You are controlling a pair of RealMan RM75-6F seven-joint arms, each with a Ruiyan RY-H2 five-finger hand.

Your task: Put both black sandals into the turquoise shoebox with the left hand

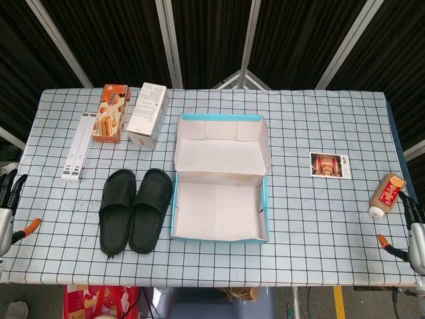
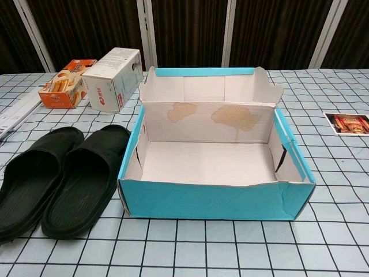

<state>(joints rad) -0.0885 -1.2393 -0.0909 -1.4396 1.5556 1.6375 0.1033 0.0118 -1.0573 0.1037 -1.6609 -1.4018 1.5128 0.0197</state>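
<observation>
Both black sandals (image 2: 60,176) lie side by side on the table, just left of the empty turquoise shoebox (image 2: 214,199), so nothing is packed yet. Your left hand (image 1: 8,206) waits empty, fingers apart, at the table's left edge; bring it in onto the nearer sandal.

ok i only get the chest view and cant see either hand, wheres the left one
Observer: The left hand is at the near left edge of the table, holding nothing, left of the black sandals and apart from them.
Operator: and the right
Observer: The right hand is at the near right edge, holding nothing too.
Operator: anything by it
Observer: A brown bottle with a white cap lies on its side just beyond that hand.
</observation>
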